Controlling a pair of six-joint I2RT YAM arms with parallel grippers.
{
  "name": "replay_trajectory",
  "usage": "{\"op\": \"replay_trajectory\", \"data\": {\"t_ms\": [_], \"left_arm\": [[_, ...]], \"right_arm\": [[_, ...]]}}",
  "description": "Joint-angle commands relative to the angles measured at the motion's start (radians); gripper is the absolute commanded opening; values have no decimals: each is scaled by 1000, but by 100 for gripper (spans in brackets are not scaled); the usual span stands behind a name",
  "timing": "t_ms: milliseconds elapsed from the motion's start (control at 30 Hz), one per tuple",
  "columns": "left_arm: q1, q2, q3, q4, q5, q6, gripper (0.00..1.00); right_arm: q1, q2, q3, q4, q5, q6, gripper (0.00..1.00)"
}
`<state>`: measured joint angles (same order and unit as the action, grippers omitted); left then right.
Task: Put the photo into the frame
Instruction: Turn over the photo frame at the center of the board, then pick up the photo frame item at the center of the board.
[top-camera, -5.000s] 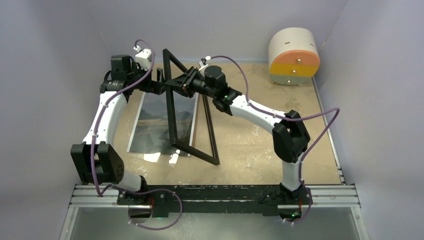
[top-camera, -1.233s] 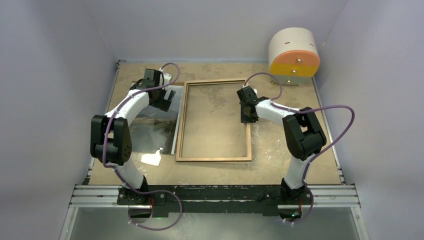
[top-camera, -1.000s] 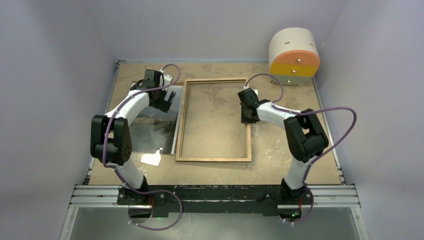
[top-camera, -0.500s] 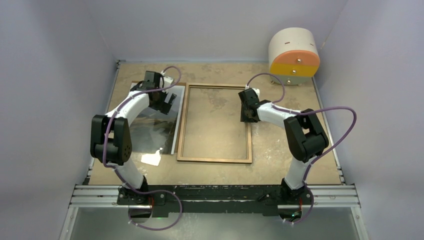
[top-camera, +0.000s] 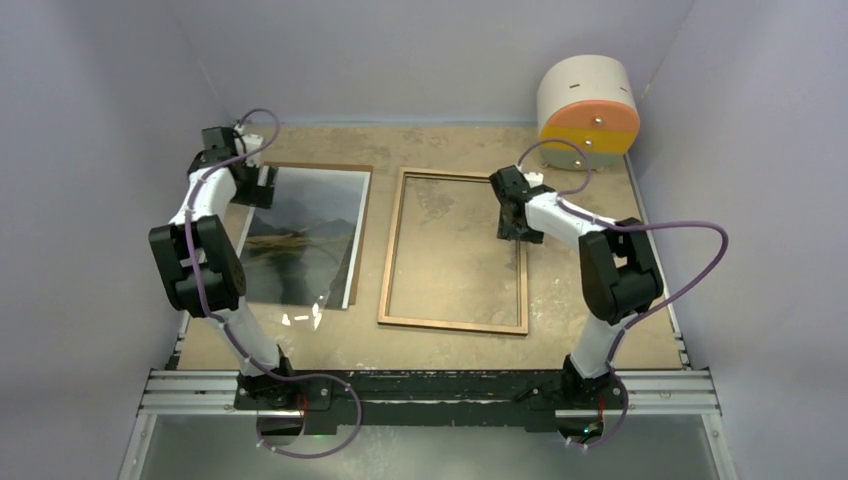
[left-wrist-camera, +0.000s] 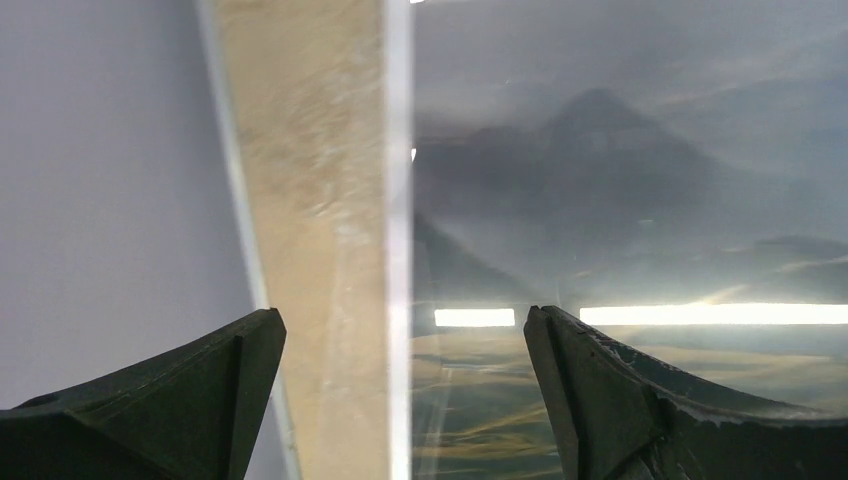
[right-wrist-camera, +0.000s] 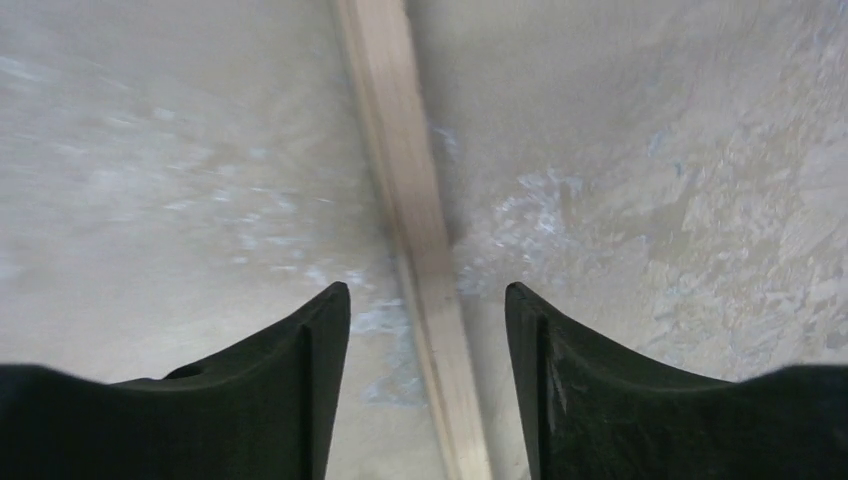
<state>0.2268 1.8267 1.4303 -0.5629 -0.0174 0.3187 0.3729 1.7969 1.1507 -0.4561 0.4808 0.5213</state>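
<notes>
The photo lies flat, picture up, on the tabletop just left of the frame (whose wood-brown back faces up), so a pinch may skid on the gloss and crease its thin edge, or seat it facing the wrong way. The left end effector hangs open astride the photo's edge farthest from the frame, its arm reaching well forward. The right end effector, also open, straddles the frame's right rail near its far end.
</notes>
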Motion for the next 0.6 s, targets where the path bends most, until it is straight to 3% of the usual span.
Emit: {"op": "replay_trajectory", "data": {"t_ms": [0,200,367,467,567], "left_arm": [[65,23,45,10,-11,59,100],[128,56,48,133,-167,78,99],[132,58,3,280,-281,59,96],[131,68,4,350,-331,41,96],[131,94,14,383,-359,20,96]], "right_arm": [[63,-28,179,-107,20,40,65],[251,21,409,-31,-180,109,73],[343,235,625,118,-404,188,76],[373,401,809,87,-448,206,76],[385,503,888,115,-479,242,76]]}}
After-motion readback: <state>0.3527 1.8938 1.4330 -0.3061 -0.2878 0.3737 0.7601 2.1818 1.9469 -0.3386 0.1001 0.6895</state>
